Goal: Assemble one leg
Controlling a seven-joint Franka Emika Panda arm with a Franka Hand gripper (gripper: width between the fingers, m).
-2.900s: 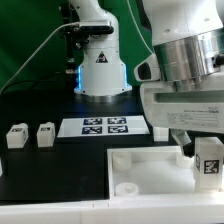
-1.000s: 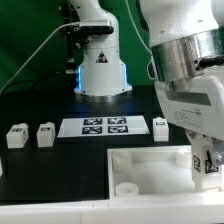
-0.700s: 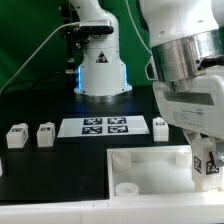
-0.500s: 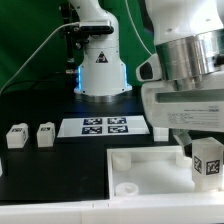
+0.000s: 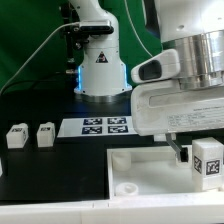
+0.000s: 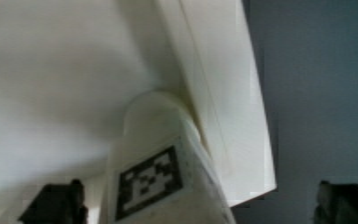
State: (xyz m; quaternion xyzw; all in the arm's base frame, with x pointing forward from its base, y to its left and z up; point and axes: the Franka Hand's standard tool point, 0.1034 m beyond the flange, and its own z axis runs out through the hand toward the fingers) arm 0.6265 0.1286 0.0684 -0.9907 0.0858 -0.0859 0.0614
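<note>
Black tabletop (image 5: 55, 165) fills the lower left of the exterior view, with a green backdrop behind and the arm's white base at upper centre. Across the middle lies the marker board (image 5: 105, 126), flat and bare of parts, there for the cameras to fix positions by. To its left, two spare legs (image 5: 17, 135) lie side by side, well apart from the work, probably parked where they can be reached in turn. A white square plate (image 5: 140, 170) takes up the lower right of the frame, with one of its corner holes (image 5: 128, 187) showing near the bottom edge.

At the right edge of that view the leg (image 5: 208, 160) stands upright over the plate, its tag facing the camera. Just beside it a dark finger (image 5: 183, 154) hangs under the big white arm housing. The gripper (image 6: 202, 205) shows in the wrist view only as two dark fingertips at the lower corners, far apart, with the leg (image 6: 155, 160) rising between them and touching neither, so the jaws look wide open and holding nothing.

Judging by this, the leg has been stood at the plate's corner and let go; whether it is fully seated in its hole cannot be told, since the plate's front rim hides its foot
</note>
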